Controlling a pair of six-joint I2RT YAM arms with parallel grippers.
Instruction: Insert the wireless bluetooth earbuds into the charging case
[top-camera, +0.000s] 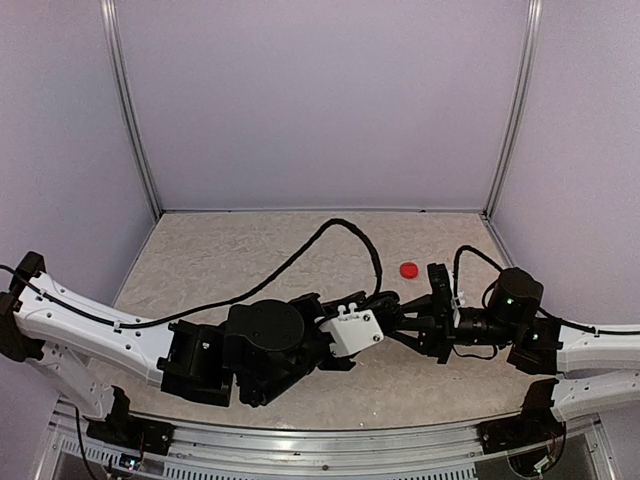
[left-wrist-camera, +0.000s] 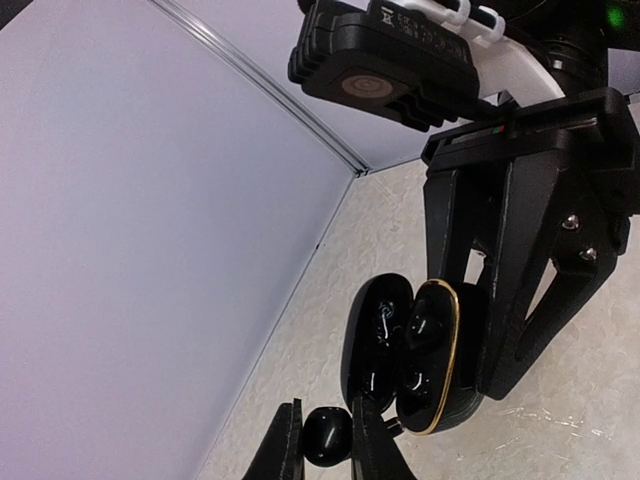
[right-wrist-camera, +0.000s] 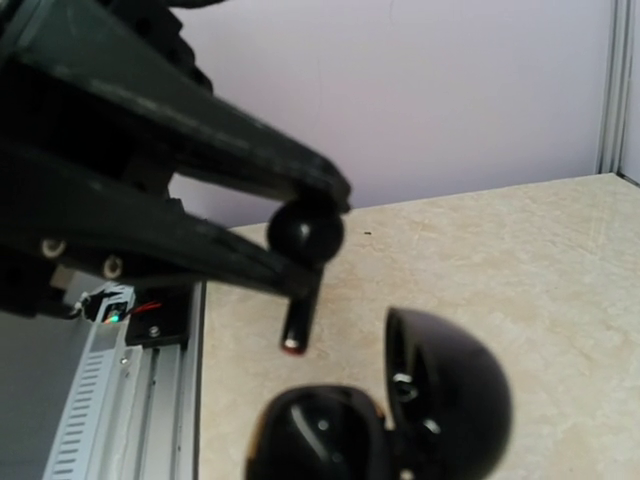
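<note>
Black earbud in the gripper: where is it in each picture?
Top external: it cannot be made out.
Left wrist: the black earbud is at the bottom edge, pinched in the left gripper.
Right wrist: upper middle, in that same gripper.
Shared landmark: the open charging case, just beside it in both wrist views.

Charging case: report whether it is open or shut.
Open. The glossy black oval charging case has its lid swung back, baring the gold-rimmed inside; the right wrist view also shows its two halves spread apart.
</note>
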